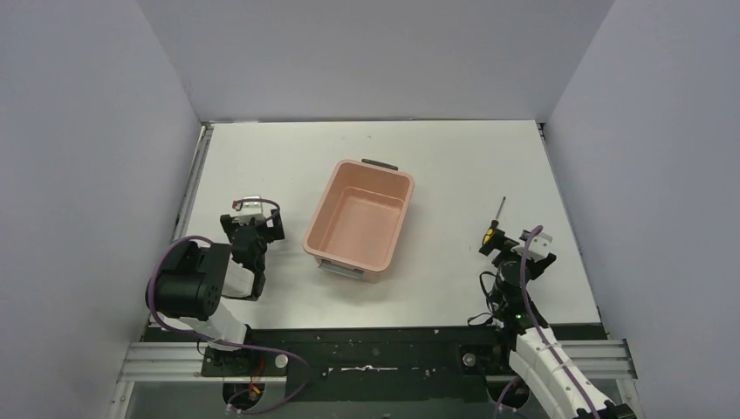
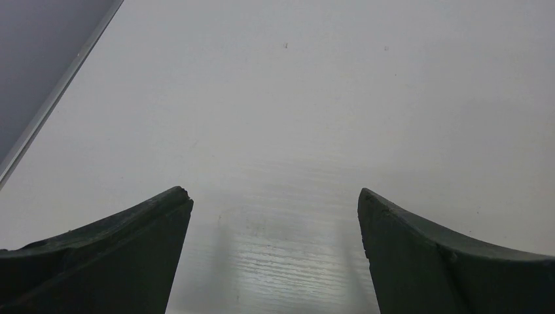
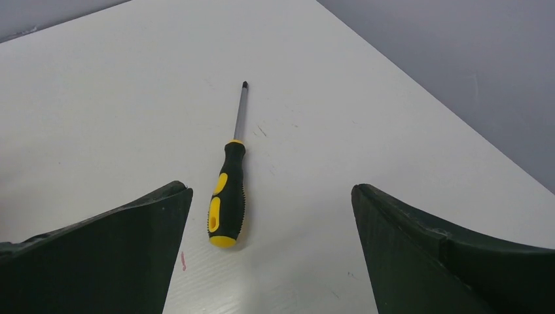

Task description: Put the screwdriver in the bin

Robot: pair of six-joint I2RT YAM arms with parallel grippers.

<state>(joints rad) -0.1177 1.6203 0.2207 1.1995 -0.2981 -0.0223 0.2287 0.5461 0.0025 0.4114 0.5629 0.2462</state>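
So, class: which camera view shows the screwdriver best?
The right wrist view: the screwdriver lies whole and close, handle nearest. The top external view shows it small, by the right gripper. The left wrist view shows none of it.

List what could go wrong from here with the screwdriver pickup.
1. The screwdriver lies off-centre ahead of the open right gripper, nearer one side. Closing now might push or roll it instead of clamping it.
2. It lies flat on the table, so the gripper may scrape the surface or slip off the rounded handle.
3. The bin has raised walls, so a low carry could clip its rim.
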